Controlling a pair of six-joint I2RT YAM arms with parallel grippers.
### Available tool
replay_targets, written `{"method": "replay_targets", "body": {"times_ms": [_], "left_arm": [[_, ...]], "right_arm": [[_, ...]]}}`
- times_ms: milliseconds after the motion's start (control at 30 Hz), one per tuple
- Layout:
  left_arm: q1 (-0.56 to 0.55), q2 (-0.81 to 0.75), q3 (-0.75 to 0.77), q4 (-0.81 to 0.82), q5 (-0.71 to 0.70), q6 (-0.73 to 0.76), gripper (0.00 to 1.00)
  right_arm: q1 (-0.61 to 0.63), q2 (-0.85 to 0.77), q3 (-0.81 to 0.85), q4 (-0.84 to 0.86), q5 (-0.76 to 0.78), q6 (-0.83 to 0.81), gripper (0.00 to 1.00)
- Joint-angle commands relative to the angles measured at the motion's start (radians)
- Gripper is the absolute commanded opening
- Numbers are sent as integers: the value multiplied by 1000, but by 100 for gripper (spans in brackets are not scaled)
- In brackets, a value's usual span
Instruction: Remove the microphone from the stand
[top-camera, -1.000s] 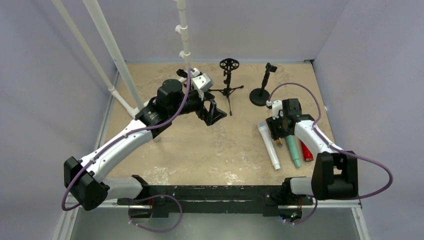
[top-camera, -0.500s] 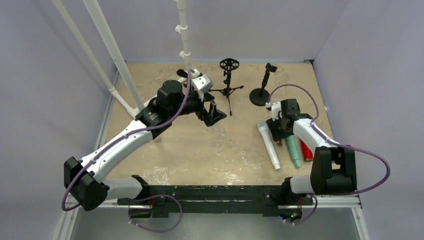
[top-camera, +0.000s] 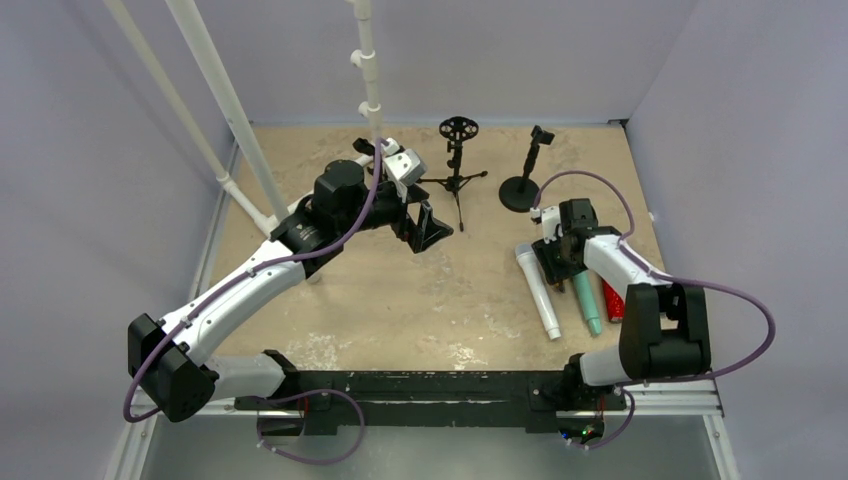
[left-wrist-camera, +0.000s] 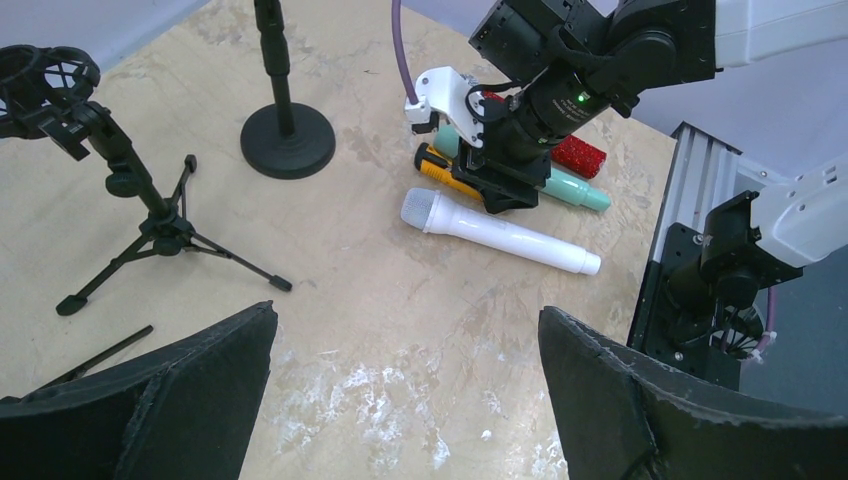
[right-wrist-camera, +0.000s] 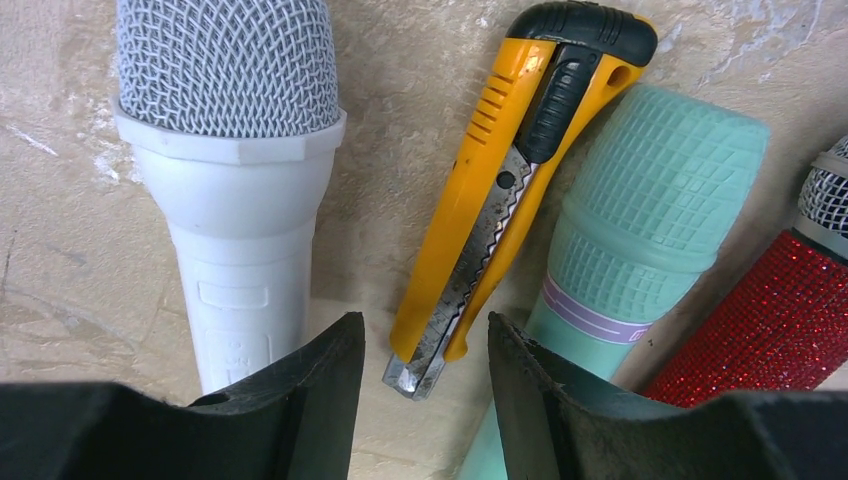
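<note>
1. Count three white poles (top-camera: 222, 95) at the far left of the table (top-camera: 400, 300).

2. Locate the left gripper (left-wrist-camera: 407, 318). Its jaws stand wide apart and hold nothing. It hangs above the table just left of the tripod stand (top-camera: 457, 165).

3. Count three stands, one mostly hidden behind the left gripper. The tripod stand sits at the far middle of the table, with a ring-shaped holder at its top. The round-base stand (top-camera: 522, 188) sits to its right, with a small clip at its top. These two stand upright.

4. Count three microphones. All three lie flat on the table at the right, nearer than the stands and apart from them, with their heads toward the far edge. In order they are the white mic (top-camera: 537, 292), the teal mic (top-camera: 588, 305) and the red mic (right-wrist-camera: 770, 320). The teal and red mics lie side by side.

5. Count one knife (right-wrist-camera: 500, 190). It is yellow and black and lies between the heads of the white and teal mics.

6. Locate the right gripper (right-wrist-camera: 425, 340). It points down over the knife. Its jaws are parted narrowly, one finger on each side of the blade end. The pads do not touch the knife.
</note>
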Motion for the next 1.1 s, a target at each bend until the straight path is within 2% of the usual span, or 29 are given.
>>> {"method": "replay_targets", "body": {"times_ms": [0,700,1067], "left_arm": [[7,-25,-7,59,14,5,100],[9,-13,-10,66,18,-3,100],[10,-9,-8,66,18,-3,100]], "right_arm": [[-5,18,15,18,8,-14,47],[-14,119,50,34,-6,-15,45],[-16,185,100,40,-33,-4,33]]}}
